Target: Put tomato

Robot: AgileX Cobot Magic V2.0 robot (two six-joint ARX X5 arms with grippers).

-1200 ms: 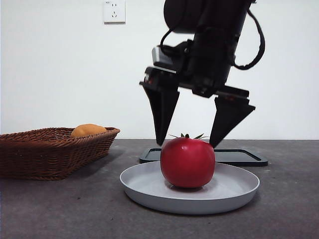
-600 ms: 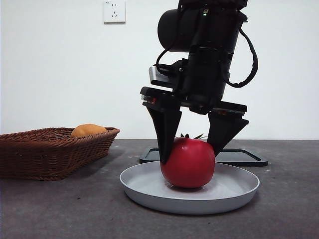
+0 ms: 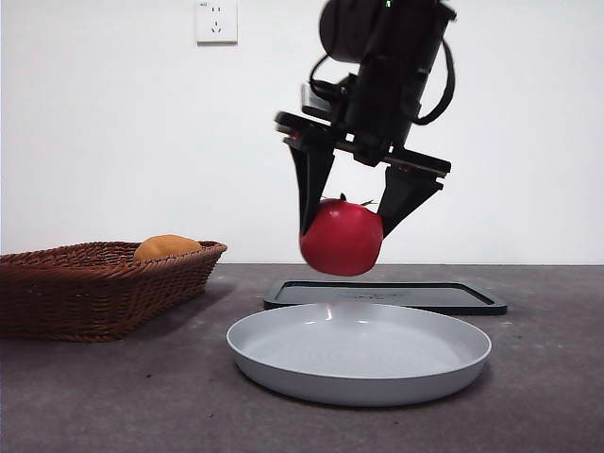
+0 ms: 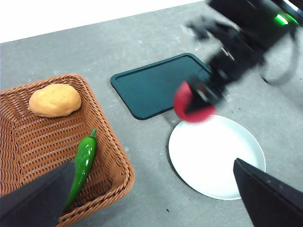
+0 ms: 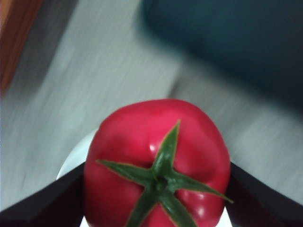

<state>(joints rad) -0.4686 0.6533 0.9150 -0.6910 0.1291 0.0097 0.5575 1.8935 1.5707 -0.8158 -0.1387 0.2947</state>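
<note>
The glossy red tomato (image 3: 341, 237) with its green stem hangs in the air above the white plate (image 3: 359, 354), held between the two black jaws of my right gripper (image 3: 343, 226). In the right wrist view the tomato (image 5: 156, 165) fills the space between the jaws, stem up. The left wrist view shows that same arm and the tomato (image 4: 191, 101) blurred over the plate (image 4: 217, 161). My left gripper (image 4: 156, 198) is open, high above the table, with nothing in it.
A wicker basket (image 3: 99, 283) at the left holds an orange rounded fruit (image 3: 166, 247) and a green pepper (image 4: 83, 161). A dark flat tray (image 3: 387, 294) lies behind the plate. A wall socket (image 3: 216, 21) is on the white wall.
My right gripper came down around the tomato on the plate, shut on it and lifted it off. The plate now holds nothing.
</note>
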